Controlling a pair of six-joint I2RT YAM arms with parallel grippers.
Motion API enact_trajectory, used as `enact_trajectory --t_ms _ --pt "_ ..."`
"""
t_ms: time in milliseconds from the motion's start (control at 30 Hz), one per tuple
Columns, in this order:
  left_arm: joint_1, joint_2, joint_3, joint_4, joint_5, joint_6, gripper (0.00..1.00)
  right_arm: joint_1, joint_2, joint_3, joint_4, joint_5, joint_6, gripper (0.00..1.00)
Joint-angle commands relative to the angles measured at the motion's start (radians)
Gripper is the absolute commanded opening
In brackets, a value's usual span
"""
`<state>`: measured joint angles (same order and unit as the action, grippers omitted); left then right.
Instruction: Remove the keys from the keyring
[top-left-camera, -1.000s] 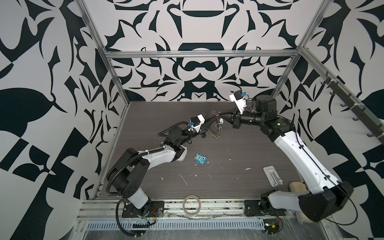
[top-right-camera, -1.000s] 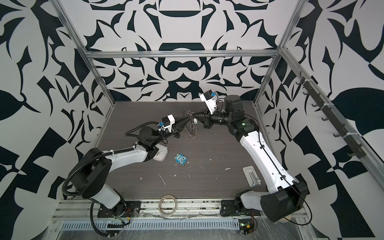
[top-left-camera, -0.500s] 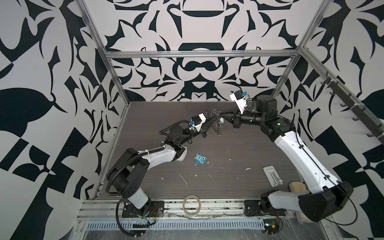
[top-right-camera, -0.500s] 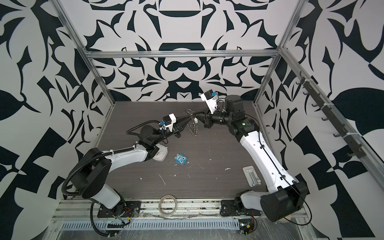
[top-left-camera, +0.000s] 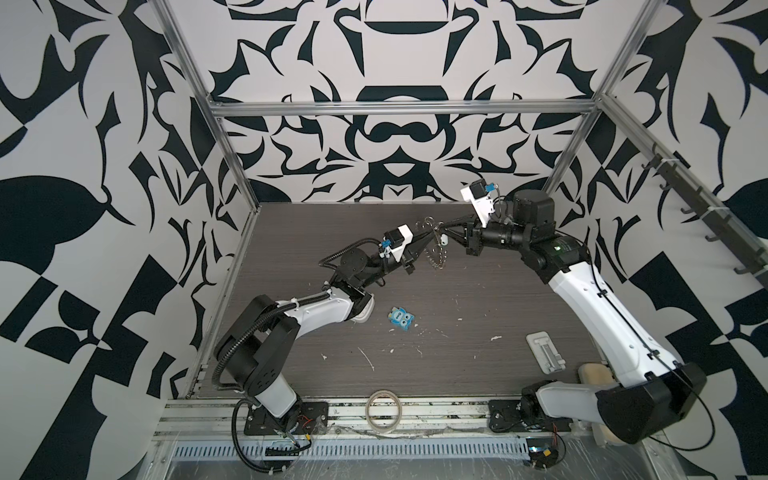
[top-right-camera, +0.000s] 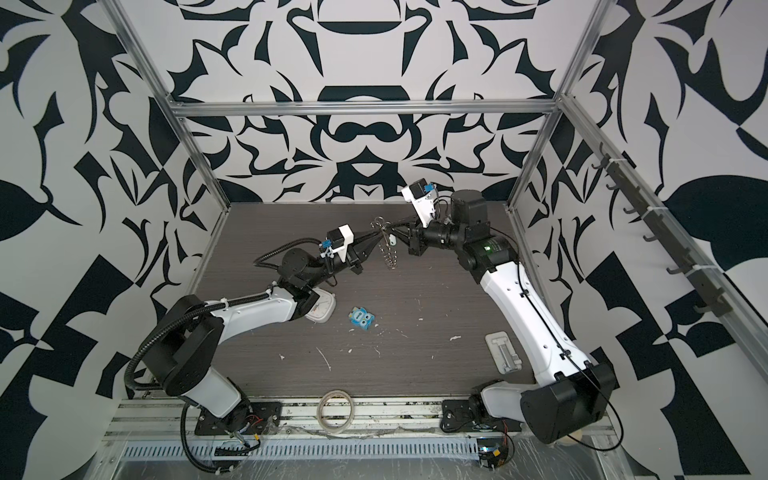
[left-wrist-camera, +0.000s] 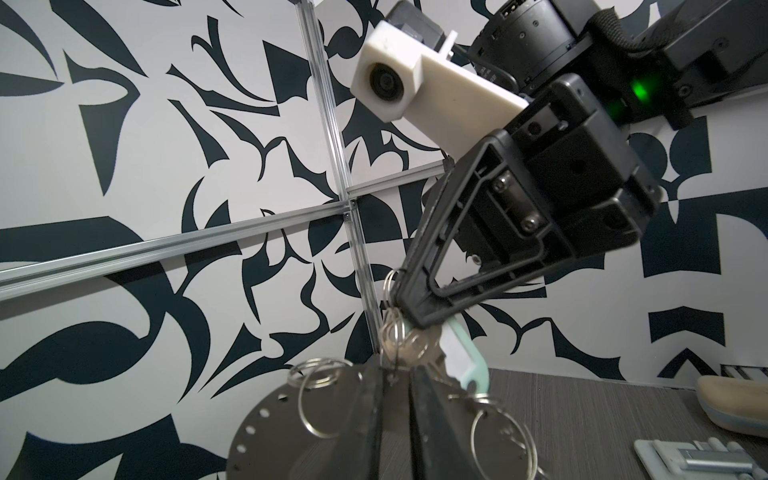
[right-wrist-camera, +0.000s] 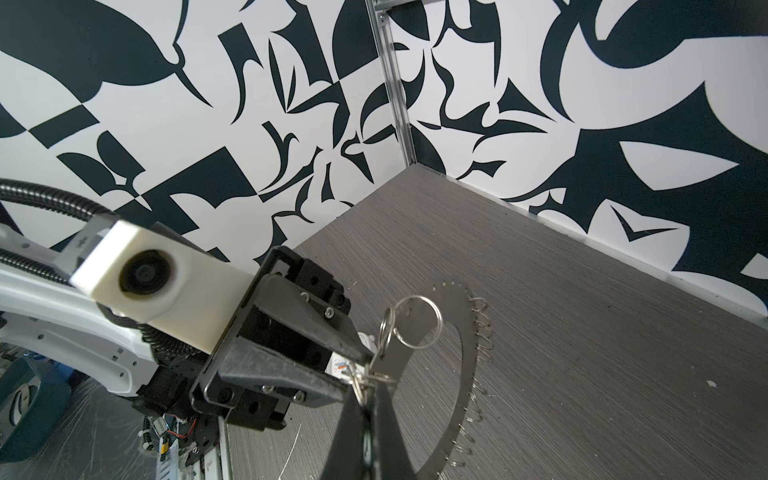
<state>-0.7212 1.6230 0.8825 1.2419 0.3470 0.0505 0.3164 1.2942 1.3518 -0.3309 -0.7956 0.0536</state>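
Left gripper (left-wrist-camera: 397, 376): nearly closed. You see only a thin slit between its fingers (left-wrist-camera: 370, 419), with the tips pinching at the keys (left-wrist-camera: 457, 353) right by the rim of the keyring (left-wrist-camera: 291, 415). Whether they bite the key itself or its wire ring, you can't tell; the contact is hidden.

Right gripper (left-wrist-camera: 405, 309): pressed fully together, nipping a split ring (right-wrist-camera: 415, 320) on the same stretch of rim, coming in from the opposite side.

The 2 grippers meet tip to tip in the air over the far half of the table (top-left-camera: 478, 299). The keyring hangs on edge below them, lower rim fringed with loose wire rings.

The white tag of the keys sits just beside the right gripper's tip, with the silver key head between the tag and the left fingertips. The keys are not yet off the keyring.

Well apart from all this: 1 blue owl toy (top-left-camera: 401, 319) near mid-table, 1 tape roll (top-left-camera: 384, 409) at the front edge.
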Motion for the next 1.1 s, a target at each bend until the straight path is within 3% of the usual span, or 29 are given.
enact_trajectory --t_ms 0,567,1067 --pt "-0.011 0.015 0.033 -0.005 -0.013 -0.016 0.17 0.016 -0.049 0.003 0.053 -0.085 0.005 0.0" --pt "-0.013 0.009 0.044 -0.063 -0.013 -0.012 0.15 0.029 -0.045 0.015 -0.019 -0.112 -0.069 0.0" --pt "-0.019 0.003 0.041 -0.067 -0.02 -0.008 0.16 0.043 -0.033 0.011 -0.014 -0.114 -0.062 0.0"
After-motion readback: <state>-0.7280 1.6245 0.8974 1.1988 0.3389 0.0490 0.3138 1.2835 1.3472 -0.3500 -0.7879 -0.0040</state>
